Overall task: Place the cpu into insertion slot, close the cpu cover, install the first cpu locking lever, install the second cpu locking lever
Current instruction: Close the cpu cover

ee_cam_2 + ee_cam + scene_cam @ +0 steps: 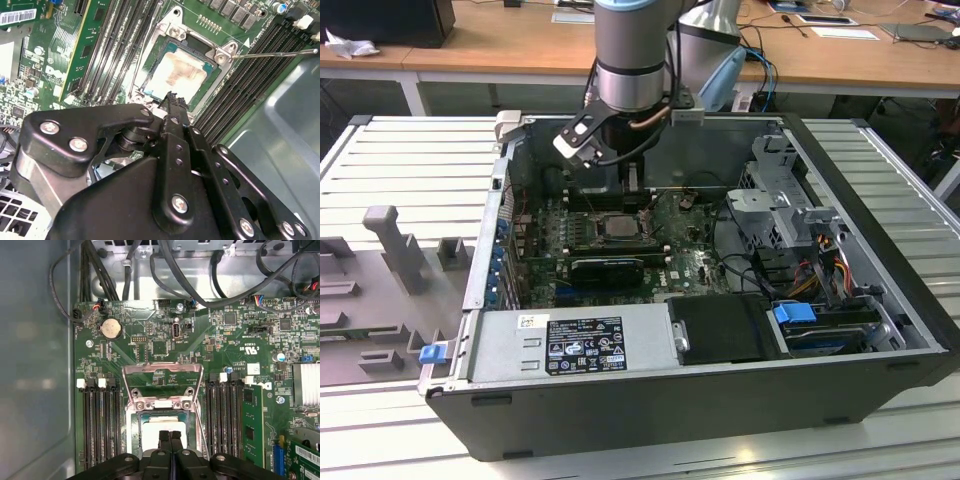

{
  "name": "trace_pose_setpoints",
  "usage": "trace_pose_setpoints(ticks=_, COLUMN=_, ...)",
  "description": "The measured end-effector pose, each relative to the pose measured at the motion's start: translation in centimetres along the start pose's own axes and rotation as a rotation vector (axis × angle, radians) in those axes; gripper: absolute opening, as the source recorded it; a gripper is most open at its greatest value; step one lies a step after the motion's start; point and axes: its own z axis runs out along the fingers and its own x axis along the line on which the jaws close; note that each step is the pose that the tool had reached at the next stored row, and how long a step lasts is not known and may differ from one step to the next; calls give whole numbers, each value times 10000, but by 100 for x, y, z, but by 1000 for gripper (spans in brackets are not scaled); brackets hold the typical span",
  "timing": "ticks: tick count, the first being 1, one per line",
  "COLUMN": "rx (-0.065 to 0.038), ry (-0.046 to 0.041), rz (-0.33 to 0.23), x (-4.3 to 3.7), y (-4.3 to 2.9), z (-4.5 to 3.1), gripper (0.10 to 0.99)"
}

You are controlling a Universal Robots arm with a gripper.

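Note:
The cpu (177, 75) lies flat in the insertion slot (220, 56) with its pale metal top showing, and it is also seen in the first wrist view as the cpu (152, 424) and in the exterior view as the cpu (617, 227). The cpu cover (162, 371) is swung open, standing back from the slot on its hinge. Thin locking levers (272, 52) stick out beside the slot, unlatched. My gripper (170, 436) hovers just over the cpu's edge, shut with nothing between its fingers; the gripper (172, 100) and the gripper (610, 185) sit low inside the case.
Long black memory slots (100, 425) flank the socket on both sides. Black cables (200, 295) run along the case wall beyond the board. A grey power supply (570, 345) and a drive cage (790, 215) crowd the open computer case (880, 250).

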Motion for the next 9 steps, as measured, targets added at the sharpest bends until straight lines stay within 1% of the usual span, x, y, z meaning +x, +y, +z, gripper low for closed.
trace_pose_setpoints(ticks=9, rx=1, ry=0, rz=-1, x=1, y=13, z=-20, gripper=106)
